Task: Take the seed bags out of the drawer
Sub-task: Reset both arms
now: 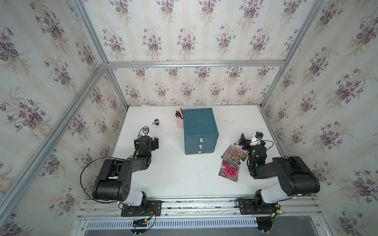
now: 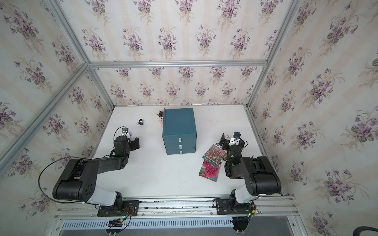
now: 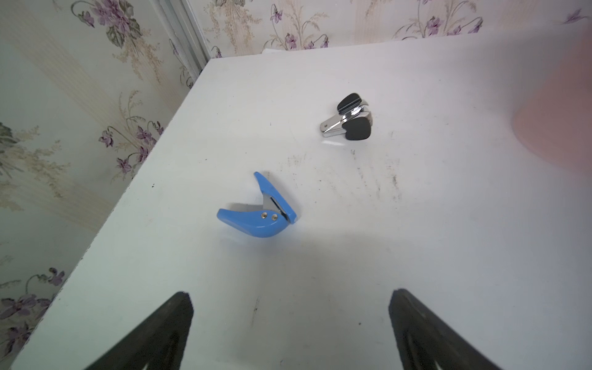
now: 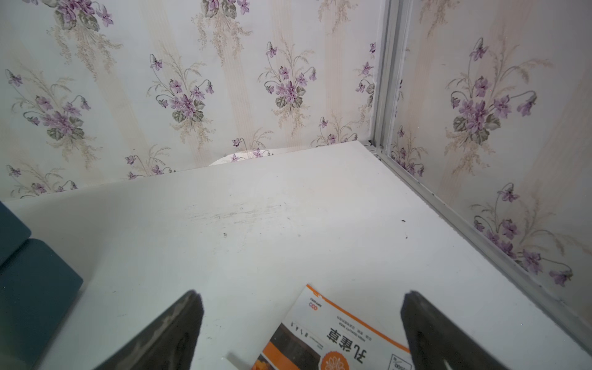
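All three seed bags lie out on the white table (image 1: 173, 183), right of centre in both top views, close beside the teal drawer chest (image 1: 199, 124), whose three fronts look shut. The pink-field packet (image 1: 235, 152) overlaps the deep-pink bloom packet (image 1: 230, 170) below it. The orange packet (image 4: 336, 336) shows most clearly at the bottom of the right wrist view.

The right gripper (image 4: 301, 293) hangs over that orange packet with its fingers spread wide and nothing between them. The left gripper (image 3: 290, 298), at the left of the table, is equally wide and empty.

We judge the main risk to be the right arm. If it dips or sweeps as it pulls away, a fingertip could catch the orange packet and skid it across the smooth tabletop, or nudge the overlapped pair. We cannot tell whether a drawer hides anything more.

The packets are thin, flat, glossy rectangles, slippery and hard to pinch from above. The chest is matte and boxy, with small pale pulls. A chrome staple remover (image 3: 349, 120) and a curved blue plastic tool (image 3: 259, 211) are hard and smooth.
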`<state>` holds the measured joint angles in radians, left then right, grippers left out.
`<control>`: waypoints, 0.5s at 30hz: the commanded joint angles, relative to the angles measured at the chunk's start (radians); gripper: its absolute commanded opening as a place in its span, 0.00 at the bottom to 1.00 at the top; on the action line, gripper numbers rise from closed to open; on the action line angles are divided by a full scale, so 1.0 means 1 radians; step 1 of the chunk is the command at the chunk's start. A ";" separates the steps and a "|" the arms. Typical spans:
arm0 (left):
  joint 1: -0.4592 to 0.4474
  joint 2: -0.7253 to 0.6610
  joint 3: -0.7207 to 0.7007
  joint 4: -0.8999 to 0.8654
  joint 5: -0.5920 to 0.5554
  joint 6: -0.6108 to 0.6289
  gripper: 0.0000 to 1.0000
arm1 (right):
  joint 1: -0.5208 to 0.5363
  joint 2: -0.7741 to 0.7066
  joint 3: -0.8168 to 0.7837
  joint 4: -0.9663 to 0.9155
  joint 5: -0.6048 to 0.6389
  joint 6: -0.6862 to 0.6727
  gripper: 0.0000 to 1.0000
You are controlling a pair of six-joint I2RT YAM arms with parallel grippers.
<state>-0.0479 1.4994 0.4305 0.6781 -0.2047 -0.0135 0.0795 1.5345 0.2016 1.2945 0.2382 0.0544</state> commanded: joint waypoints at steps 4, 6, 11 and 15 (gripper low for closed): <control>0.000 -0.002 0.000 0.053 0.006 0.019 1.00 | 0.006 0.005 0.004 0.014 0.038 -0.017 1.00; 0.000 -0.003 0.001 0.047 0.006 0.018 1.00 | 0.006 0.001 0.007 0.004 0.038 -0.015 1.00; 0.000 -0.002 0.004 0.043 0.009 0.018 1.00 | 0.006 0.004 0.006 0.006 0.037 -0.016 1.00; 0.000 -0.002 0.006 0.042 0.008 0.018 1.00 | 0.006 0.003 0.006 0.005 0.036 -0.016 1.00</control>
<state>-0.0475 1.4975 0.4316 0.6956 -0.2020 -0.0063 0.0849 1.5364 0.2043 1.2957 0.2691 0.0483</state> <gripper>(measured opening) 0.999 0.999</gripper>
